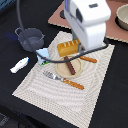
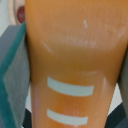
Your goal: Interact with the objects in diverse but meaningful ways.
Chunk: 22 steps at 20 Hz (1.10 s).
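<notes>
- Pale woven mat (image 1: pixel 60 85) spread over a black table (image 1: pixel 15 20); grey two-handled pot (image 1: pixel 30 38) off the mat.
- Gripper (image 1: pixel 79 46) holding up golden scored bread loaf (image 1: pixel 68 47), loaf (image 2: pixel 75 60) filling the wrist view; fingers about half open, gripping it.

golden scored loaf (image 1: pixel 68 47), brown sausage (image 1: pixel 70 65), grey pot (image 1: pixel 30 38)

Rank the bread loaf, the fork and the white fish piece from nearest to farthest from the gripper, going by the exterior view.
1. Bread loaf: between the gripper's fingers, held above the mat.
2. Fork: on the mat's middle, toward the camera.
3. White fish piece: off the mat, on the exterior view's left.
</notes>
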Available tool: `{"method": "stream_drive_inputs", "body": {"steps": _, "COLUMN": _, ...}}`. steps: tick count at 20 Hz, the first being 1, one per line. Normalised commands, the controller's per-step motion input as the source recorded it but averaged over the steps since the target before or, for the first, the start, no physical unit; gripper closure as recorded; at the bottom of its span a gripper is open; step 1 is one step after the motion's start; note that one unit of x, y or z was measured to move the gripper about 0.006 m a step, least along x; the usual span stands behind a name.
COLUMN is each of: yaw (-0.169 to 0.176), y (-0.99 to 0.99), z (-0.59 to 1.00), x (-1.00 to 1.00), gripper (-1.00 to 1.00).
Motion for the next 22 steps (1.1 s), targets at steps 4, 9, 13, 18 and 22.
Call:
{"method": "stream_drive_inputs", "body": {"steps": 4, "yaw": 0.0, "y": -1.0, "z": -0.09, "x": 0.04, "gripper": 1.0}}
{"method": "stream_drive_inputs", "body": {"steps": 9, "yaw": 0.0, "y": -0.86, "z": -0.29, "x": 0.0, "gripper": 1.0}}
{"method": "stream_drive_inputs", "body": {"steps": 13, "yaw": 0.0, "y": -0.48, "z": -0.54, "x": -0.05, "gripper": 1.0}}
{"method": "stream_drive_inputs", "body": {"steps": 18, "yaw": 0.0, "y": -0.36, "z": -0.49, "x": -0.03, "gripper": 1.0}}
{"method": "stream_drive_inputs", "body": {"steps": 22, "yaw": 0.0, "y": -0.29, "z": -0.32, "x": -0.02, "gripper": 1.0}}
